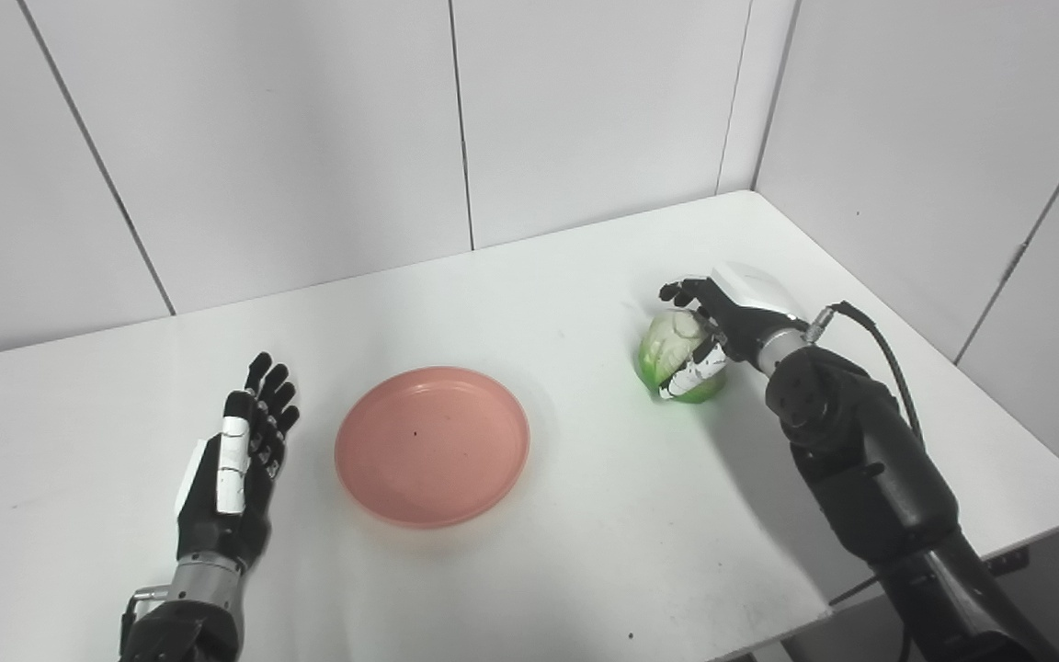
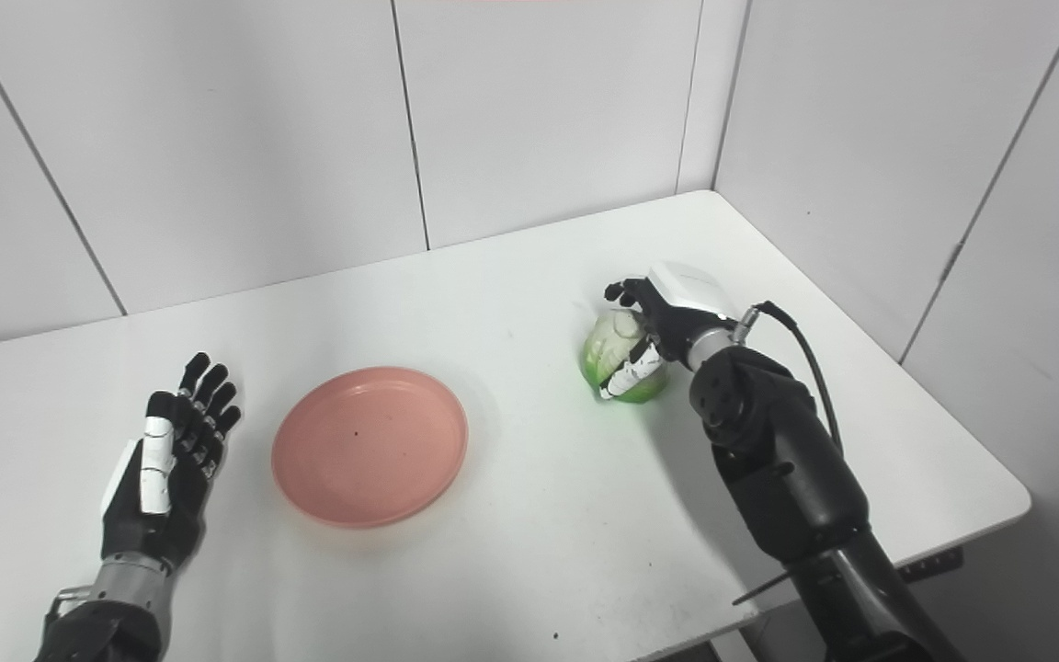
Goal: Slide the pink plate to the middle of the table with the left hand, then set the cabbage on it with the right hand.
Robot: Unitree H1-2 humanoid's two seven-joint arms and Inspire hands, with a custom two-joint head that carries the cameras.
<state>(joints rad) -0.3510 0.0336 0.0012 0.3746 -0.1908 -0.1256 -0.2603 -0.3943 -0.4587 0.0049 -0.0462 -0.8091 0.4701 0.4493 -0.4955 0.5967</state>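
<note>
One cabbage (image 1: pixel 681 359), right of centre in the frame, sits on the table (image 1: pixel 585 552) with the right hand (image 1: pixel 709 336) wrapped round it. Looks light, smooth and roundish, so I'd cup it low round the sides. Left hand (image 1: pixel 235 460) lies spread and empty beside the pink plate (image 1: pixel 433 446) mid-frame

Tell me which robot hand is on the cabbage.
The right robot hand: its fingers are wrapped around the cabbage, right of the pink plate. The left robot hand is open, apart from the plate, holding nothing.
</note>
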